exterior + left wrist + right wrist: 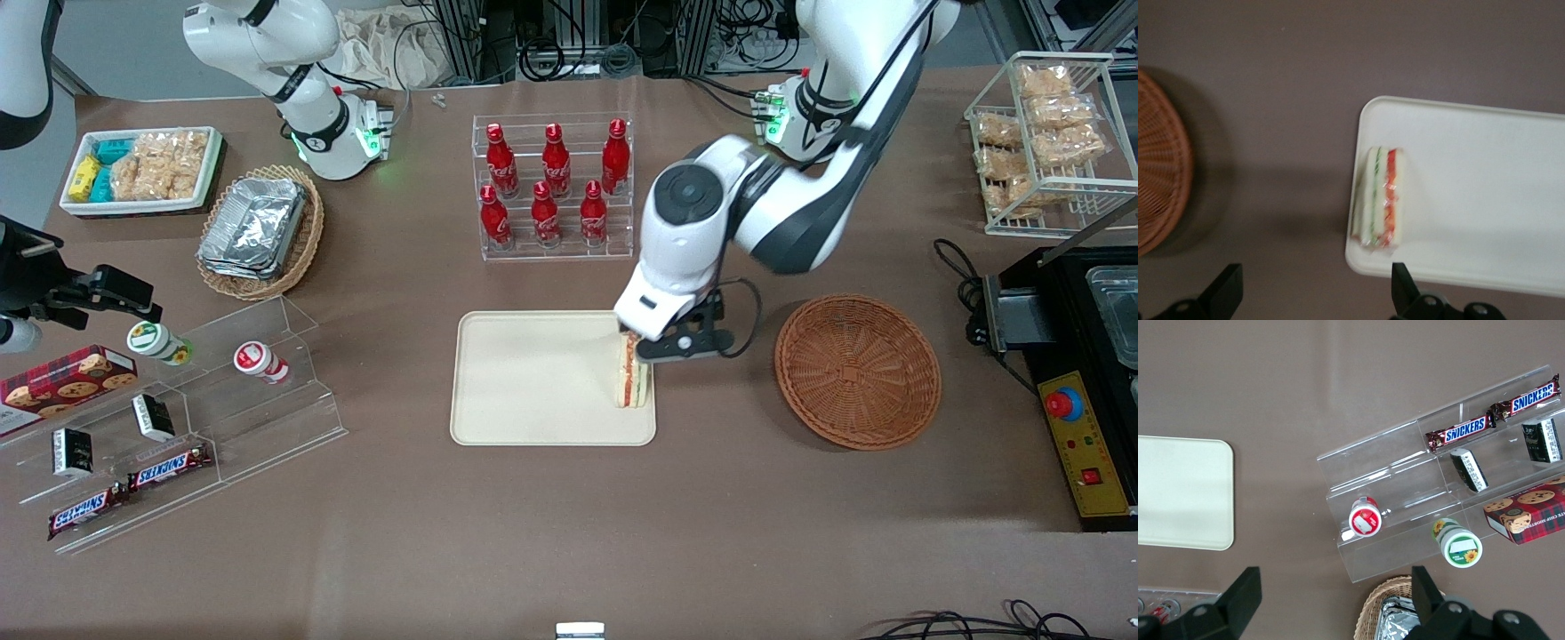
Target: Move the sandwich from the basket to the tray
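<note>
Nearest the front camera, toward the parked arm's end of the table, a clear acrylic stepped display holds 2 Snickers bars, 2 small dark packets and 2 small round-lidded pots. A red box of cookies rests on it.

At mid-table lies the tray, cream, rectangular, flat on the brown table. The sandwich rests on the tray at the edge nearest the working arm, cut face up, showing red-orange and green filling layers; the left wrist view confirms it sits just inside the rim. The gripper hangs directly above the sandwich's farther end. Its fingers stand wide apart and hold nothing.

The basket, round and reddish-brown, sits beside the tray toward the working arm's end, apart from it, with nothing visible inside.

Farther from the camera, a clear rack carries 6 red bottles in 2 rows. Toward the parked arm's end, a pale oval wicker basket holds foil containers, and a white bin holds snack packets. A wire rack of bagged snacks stands at the working arm's end.
</note>
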Available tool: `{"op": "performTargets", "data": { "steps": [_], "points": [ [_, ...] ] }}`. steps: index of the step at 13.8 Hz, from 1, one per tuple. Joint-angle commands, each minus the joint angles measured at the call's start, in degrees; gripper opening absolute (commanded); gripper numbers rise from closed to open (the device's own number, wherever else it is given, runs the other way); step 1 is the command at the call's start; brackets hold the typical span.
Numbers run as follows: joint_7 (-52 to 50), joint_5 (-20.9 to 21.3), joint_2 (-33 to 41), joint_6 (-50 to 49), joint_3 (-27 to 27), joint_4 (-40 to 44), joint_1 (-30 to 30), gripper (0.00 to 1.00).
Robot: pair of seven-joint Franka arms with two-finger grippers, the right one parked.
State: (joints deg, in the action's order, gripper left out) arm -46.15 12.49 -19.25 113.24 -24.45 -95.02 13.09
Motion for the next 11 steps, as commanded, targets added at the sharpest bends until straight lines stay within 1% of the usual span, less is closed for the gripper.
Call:
{"op": "performTargets", "data": {
  "steps": [1,2,4,5,6,7,9,10,11],
  "points": [
    [13.5,-8.3,7.5,-7.4,0.4,-1.8,-6.7,1.0],
    [18.3,-10.1,9.8,-10.8,0.4,-1.8,-10.0,1.0],
    [24.5,-10.5,13.4,-16.0,1.2,-1.8,-13.5,1.0],
    [25.8,-10.6,15.4,-17.2,4.9,-2.0,-12.9,1.0],
    [28.1,-11.7,17.2,-18.3,8.3,-2.2,-12.0,1.0],
    [31.4,-13.3,19.1,-19.8,11.6,-2.6,-11.2,1.0],
    [39.5,-13.7,23.3,-21.1,17.8,-5.6,-10.0,1.0],
    [42.1,-13.6,25.2,-20.9,19.9,-7.7,-9.7,1.0],
    [42.4,-13.5,25.6,-21.0,20.3,-8.0,-9.5,1.0]
  ]
}}
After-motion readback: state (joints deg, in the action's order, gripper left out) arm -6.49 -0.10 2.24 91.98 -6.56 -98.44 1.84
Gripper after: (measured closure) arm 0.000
